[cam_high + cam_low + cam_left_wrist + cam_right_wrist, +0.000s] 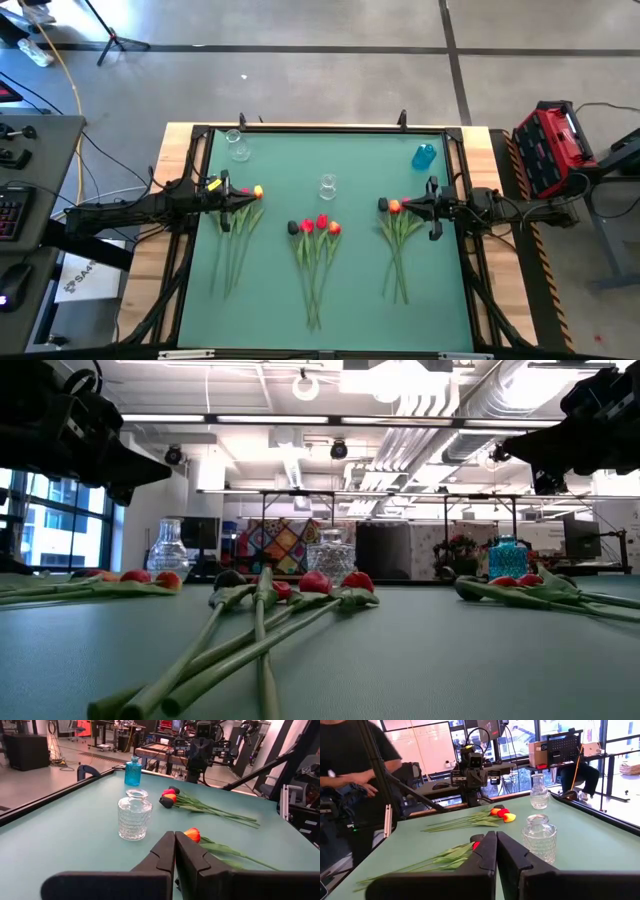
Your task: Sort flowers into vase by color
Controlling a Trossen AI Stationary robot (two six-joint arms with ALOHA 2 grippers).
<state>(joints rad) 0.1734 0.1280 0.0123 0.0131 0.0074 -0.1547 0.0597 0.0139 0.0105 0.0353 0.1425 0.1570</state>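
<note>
Three bunches of flowers lie flat on my green bench (pixel 330 300), stems pointing toward the near edge: a left bunch (pixel 238 225) with an orange-yellow head showing, a middle bunch (pixel 316 250) with red heads and one dark one, and a right bunch (pixel 398 245) with red, orange and dark heads. No flower stands in any vase.

My left end effector (pixel 243 197) hangs just above the heads of the left bunch, its fingers pressed together on nothing. My right end effector (pixel 405 206) hangs the same way over the heads of the right bunch, fingers also pressed together and empty. The two face each other across the bench.

One clear glass vase (pixel 327 186) stands upright in the middle, just beyond the middle bunch. A second clear vase (pixel 237 147) stands near the far left corner, and a blue vase (pixel 424 156) stands near the far right corner.

From my right wrist view a person in dark clothing (pixel 355 775) shows beyond the bench.
</note>
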